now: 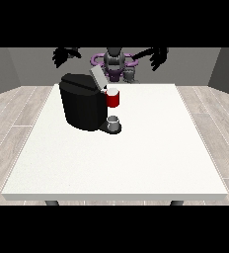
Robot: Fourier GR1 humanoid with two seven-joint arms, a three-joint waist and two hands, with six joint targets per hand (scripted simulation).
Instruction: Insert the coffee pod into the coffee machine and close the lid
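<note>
On the white table the coffee machine stood lid up for loading; both hands, at the view's left and right, hung spread, holding nothing.

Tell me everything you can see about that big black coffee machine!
The coffee machine is a bulky black box standing upright on the white table, towards the view's left and nearer the robot's edge. Its grey lid is tilted open at the top. A red part juts from its front, and below that a small grey cup sits on the machine's dark base. Neither hand touches it.
</note>
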